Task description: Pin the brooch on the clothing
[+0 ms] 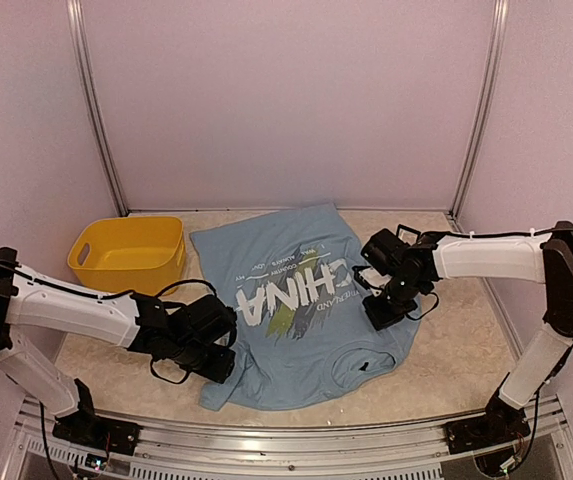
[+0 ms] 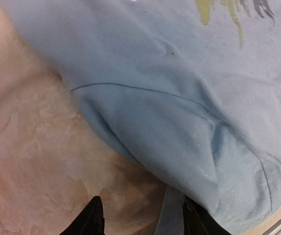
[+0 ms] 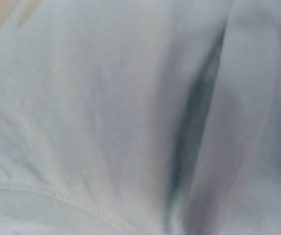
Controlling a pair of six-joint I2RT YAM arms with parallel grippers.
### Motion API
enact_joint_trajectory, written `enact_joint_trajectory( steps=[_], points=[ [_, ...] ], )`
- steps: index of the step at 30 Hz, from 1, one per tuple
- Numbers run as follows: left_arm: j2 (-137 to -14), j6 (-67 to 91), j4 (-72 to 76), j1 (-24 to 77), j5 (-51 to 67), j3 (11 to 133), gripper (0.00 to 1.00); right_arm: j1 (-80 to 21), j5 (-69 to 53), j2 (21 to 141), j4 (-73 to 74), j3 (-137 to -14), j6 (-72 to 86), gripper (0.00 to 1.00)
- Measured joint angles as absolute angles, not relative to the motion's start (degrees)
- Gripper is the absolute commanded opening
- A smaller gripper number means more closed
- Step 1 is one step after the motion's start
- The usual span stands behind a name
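Left hand [image 2: 142,223] spread at T-shirt [image 2: 179,98] edge; right hand [image 1: 382,314] pressed together, tips out of sight.

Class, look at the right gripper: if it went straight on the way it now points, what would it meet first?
The shirt. Its blue cloth fills the right wrist view, and from above the right gripper points down at the shirt's side. How near it is cannot be told; it may be touching the cloth.

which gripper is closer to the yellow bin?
The left gripper, at the T-shirt's edge on the yellow bin's side; the right gripper sits across the T-shirt.
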State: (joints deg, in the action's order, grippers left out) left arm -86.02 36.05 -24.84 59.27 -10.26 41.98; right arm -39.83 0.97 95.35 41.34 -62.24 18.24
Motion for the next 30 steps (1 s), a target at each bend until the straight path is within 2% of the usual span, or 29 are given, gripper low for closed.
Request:
enact_joint_trajectory(
  steps=[5, 9, 12, 15, 24, 30],
  points=[
    [-87.9, 32.1, -24.4, 61.6, -9.0, 45.6, 0.49, -39.8, 0.6, 95.6, 41.3, -62.4, 17.6, 0.00],
    [-91.9, 29.9, -24.5, 62.8, -8.6, 48.2, 0.41, -39.8, -0.5, 95.8, 41.3, -62.4, 17.6, 0.00],
    [-93.6, 29.1, -24.6, 63.2, -8.2, 48.9, 0.26, -39.8, -1.0, 95.8, 41.1, -62.4, 17.5, 0.00],
    [-93.7, 29.2, -25.4, 63.2, -7.6, 49.3, 0.00, -39.8, -1.2, 95.8, 40.8, -62.4, 17.4, 0.00],
    [-92.6, 30.6, -32.2, 61.4, -9.0, 50.2, 0.00, -39.8, -1.0, 95.8, 39.2, -61.3, 17.2, 0.00],
    [-83.5, 34.6, -36.7, 50.1, -15.2, 48.0, 0.00, -39.8, 0.0, 97.2, 38.6, -59.2, 17.2, 0.00]
  ],
)
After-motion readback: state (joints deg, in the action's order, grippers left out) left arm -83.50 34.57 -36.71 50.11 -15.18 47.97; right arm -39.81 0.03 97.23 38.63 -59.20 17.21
